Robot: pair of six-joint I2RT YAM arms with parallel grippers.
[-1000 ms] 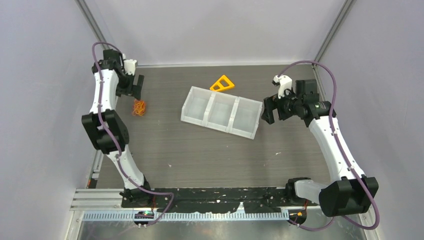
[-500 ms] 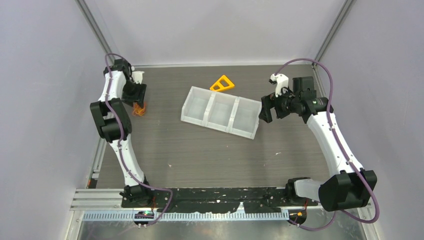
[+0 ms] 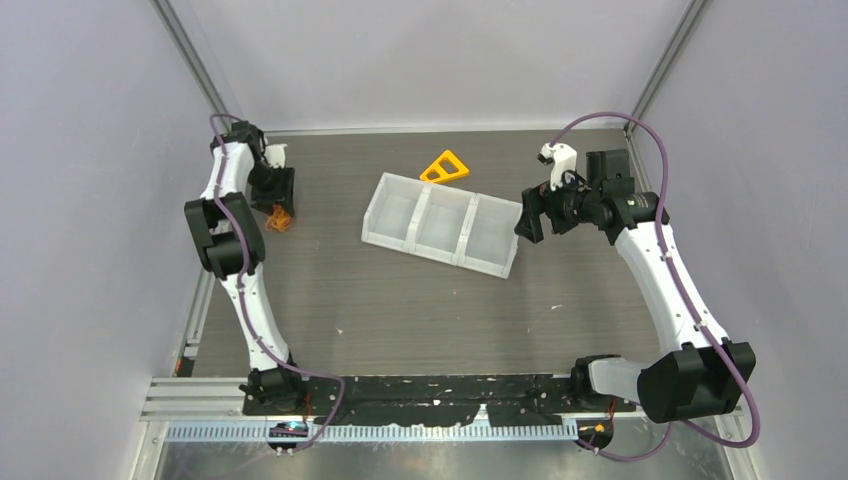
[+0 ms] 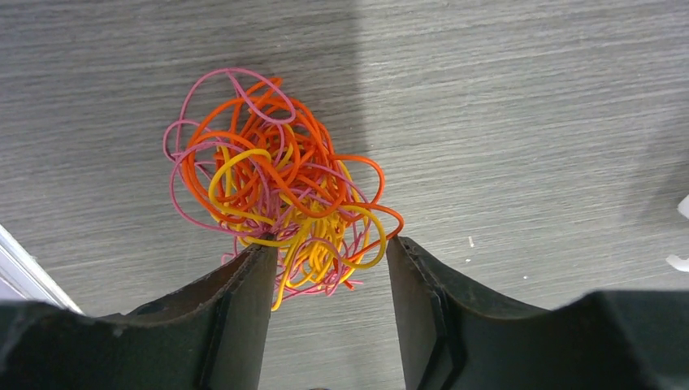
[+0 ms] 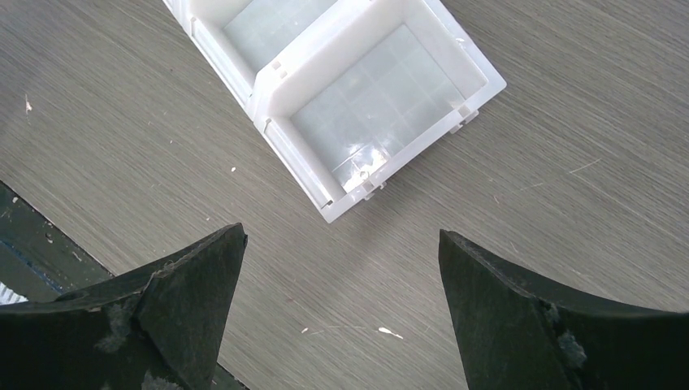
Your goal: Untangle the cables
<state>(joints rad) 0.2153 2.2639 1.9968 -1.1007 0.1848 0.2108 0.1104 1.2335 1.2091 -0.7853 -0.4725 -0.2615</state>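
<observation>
Orange-yellow tangled cables (image 4: pixel 280 187) sit between the left gripper's (image 4: pixel 329 242) half-closed jaws; right gripper (image 5: pixel 341 236) gapes wide.

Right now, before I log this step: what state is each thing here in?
cables: one tangled clump, not separated.
left end effector: half-closed at the clump's near edge.
three-compartment tray: upright, compartments empty.
right end effector: open, empty, hovering near the tray's end.
yellow triangle: lying flat behind the tray.
</observation>
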